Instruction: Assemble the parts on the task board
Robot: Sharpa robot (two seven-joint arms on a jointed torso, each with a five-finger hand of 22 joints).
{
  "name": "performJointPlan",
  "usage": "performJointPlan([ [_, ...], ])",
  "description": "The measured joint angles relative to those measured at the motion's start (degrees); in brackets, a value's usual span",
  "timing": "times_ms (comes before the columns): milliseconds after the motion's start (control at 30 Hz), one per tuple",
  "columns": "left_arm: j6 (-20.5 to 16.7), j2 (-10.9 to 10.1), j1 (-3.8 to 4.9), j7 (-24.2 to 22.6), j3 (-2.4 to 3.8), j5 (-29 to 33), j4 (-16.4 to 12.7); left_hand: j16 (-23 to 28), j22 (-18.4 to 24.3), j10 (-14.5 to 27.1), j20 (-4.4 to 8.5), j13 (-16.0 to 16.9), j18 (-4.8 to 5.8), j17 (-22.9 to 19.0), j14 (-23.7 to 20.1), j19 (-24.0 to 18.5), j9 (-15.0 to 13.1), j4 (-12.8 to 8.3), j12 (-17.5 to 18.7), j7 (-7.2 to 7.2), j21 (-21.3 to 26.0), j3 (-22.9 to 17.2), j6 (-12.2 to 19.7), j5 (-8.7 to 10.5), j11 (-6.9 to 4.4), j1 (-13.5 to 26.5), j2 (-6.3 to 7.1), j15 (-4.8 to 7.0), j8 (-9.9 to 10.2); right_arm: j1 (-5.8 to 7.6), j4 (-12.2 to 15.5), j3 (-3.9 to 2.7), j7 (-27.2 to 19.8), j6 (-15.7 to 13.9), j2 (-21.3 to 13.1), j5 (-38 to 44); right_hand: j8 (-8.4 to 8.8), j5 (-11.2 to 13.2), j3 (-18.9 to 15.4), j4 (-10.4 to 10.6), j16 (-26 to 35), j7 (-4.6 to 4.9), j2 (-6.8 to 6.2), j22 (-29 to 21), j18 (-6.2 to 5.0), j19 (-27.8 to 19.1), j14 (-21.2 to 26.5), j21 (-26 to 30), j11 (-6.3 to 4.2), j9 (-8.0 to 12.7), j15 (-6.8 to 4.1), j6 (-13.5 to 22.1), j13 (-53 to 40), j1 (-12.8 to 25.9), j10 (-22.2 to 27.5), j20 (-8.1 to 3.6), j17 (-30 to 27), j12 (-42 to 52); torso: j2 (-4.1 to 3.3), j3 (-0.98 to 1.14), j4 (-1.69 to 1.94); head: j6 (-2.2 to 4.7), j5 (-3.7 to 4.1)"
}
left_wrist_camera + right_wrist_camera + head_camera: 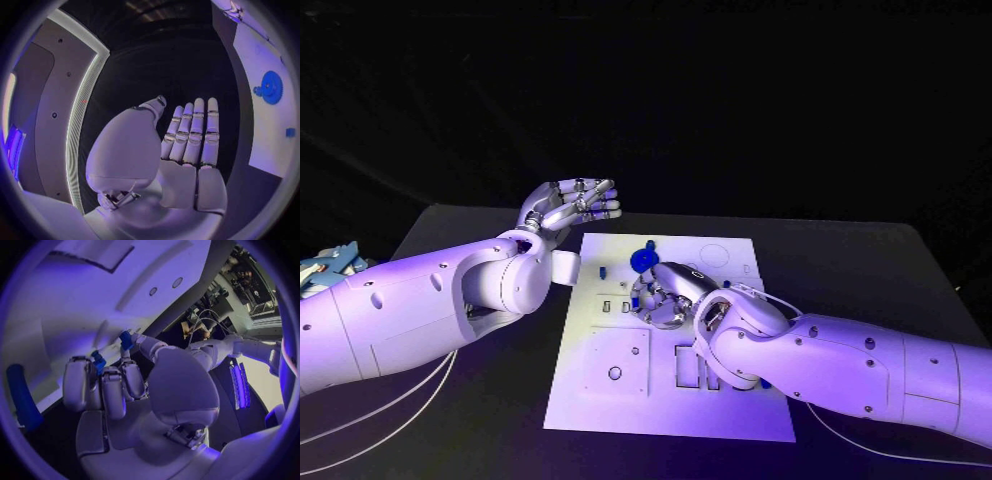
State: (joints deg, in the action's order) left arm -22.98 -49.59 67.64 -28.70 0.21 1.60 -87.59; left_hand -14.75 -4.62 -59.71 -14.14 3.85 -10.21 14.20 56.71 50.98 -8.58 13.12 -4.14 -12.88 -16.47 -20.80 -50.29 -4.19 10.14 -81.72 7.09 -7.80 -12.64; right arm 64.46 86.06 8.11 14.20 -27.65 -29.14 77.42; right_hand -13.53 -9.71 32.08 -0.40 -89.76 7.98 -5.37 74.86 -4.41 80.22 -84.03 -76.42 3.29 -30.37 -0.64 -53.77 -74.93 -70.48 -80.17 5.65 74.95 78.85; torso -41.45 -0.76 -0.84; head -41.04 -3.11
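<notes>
The white board (661, 390) is laid flat in the middle of the table (877, 260), so both arms can reach it. The left hand (574, 205) is held up past the board's far left corner, fingers flat and side by side with nothing in them, likely kept out of the way. The right hand (668, 295) is curled above the board's middle; what it holds cannot be told. A blue gear (643, 260) is seen near the far edge, just beside that hand.
</notes>
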Motion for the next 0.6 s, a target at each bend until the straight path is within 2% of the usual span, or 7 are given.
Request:
performJointPlan([
  [400,0.0,0.0,0.00,0.1,0.00,0.0,0.0,0.0,0.0,0.0,0.00,0.0,0.00,0.0,0.0,0.0,0.0,0.0,0.0,0.00,0.0,0.0,0.0,0.00,0.00,0.0,0.00,0.00,0.0,-0.16,-1.0,-0.07,-0.1,0.1,0.4,0.6,-0.35,-0.2,-0.2,0.1,0.0,-0.12,-0.46,-0.2,0.00,-0.2,0.0,0.0,0.00,-0.1,0.00,0.0,0.0,0.4,0.0,-0.21,0.0,0.0,0.00,-0.02,0.00,-0.17,-0.04],
  [600,0.0,0.0,0.00,0.1,0.00,0.0,0.0,0.0,0.0,0.0,0.00,0.0,0.00,0.0,0.0,0.0,0.0,0.0,0.0,0.00,0.0,0.0,0.0,0.00,0.00,0.0,0.00,0.00,0.0,-0.22,-1.4,-0.10,-0.3,0.0,0.6,0.9,-0.35,-0.2,-0.2,0.1,0.0,-0.24,-0.47,-0.2,0.00,-0.2,0.0,0.0,0.00,-0.8,0.00,0.1,0.0,0.4,0.0,-0.21,0.0,-0.2,0.01,-0.03,-0.02,-0.24,-0.08],
])
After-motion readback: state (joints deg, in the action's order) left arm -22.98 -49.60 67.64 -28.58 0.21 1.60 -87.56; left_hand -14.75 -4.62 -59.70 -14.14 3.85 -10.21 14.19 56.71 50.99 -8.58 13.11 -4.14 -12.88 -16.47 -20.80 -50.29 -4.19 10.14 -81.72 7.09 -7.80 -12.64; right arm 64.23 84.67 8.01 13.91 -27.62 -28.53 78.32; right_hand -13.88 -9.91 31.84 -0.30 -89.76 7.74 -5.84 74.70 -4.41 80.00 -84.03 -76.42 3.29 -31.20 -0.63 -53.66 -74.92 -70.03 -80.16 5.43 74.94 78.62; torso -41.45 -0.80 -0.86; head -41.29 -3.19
